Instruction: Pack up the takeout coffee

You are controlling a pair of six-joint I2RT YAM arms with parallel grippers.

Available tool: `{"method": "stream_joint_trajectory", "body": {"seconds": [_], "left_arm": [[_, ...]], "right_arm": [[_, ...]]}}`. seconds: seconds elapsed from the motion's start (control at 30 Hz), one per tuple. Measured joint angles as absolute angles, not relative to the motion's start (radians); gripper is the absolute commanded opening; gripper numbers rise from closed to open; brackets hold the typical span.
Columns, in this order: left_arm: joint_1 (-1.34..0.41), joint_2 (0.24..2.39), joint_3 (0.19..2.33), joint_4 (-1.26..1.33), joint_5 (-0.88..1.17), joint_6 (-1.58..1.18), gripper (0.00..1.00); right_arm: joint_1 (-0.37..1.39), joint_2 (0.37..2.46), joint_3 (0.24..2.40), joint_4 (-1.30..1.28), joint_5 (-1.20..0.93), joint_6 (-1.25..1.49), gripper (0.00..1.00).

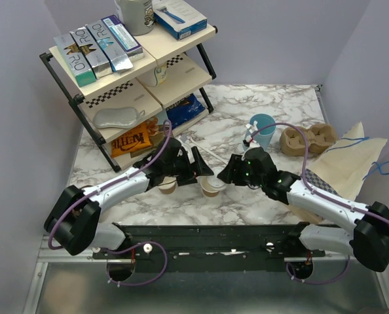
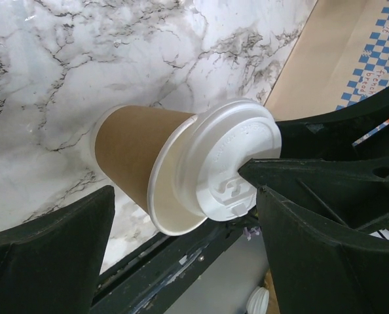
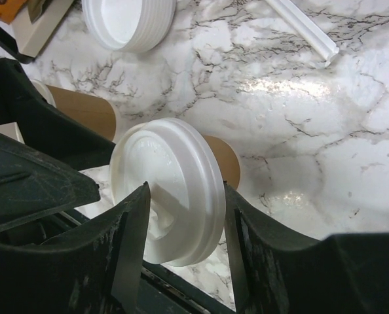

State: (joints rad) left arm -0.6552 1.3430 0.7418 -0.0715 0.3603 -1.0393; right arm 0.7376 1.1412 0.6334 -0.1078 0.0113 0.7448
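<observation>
While the right gripper [image 3: 186, 219] is pinching the white lid [image 3: 175, 176] of the takeout coffee [image 1: 213, 188], which is standing upright at the marble table's [image 1: 279, 111] near centre, the left gripper [image 2: 181, 219] is reaching in from the left, jaws spread wide around the cup.

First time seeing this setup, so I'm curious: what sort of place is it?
Likely a robot test bench staged as a takeout counter: marble-look table, stocked shelf rack, open kraft coffee cup, paper bag.
</observation>
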Motion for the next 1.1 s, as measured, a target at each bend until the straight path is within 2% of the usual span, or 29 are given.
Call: {"method": "stream_joint_trajectory", "body": {"seconds": [0.4,0.67,1.1], "left_arm": [[-0.683,1.343,0.725,-0.049,0.310,-1.085,0.82],[-0.703,1.352,0.725,-0.048,0.302,-1.101,0.82],[-0.711,1.351,0.725,-0.059,0.272,-1.108,0.64]], "right_arm": [[0.738,1.177,0.652,-0.114,-0.016,0.736,0.60],[0.738,1.191,0.653,-0.118,-0.062,0.727,0.63],[0.738,1.191,0.653,-0.118,-0.103,0.722,0.64]]}}
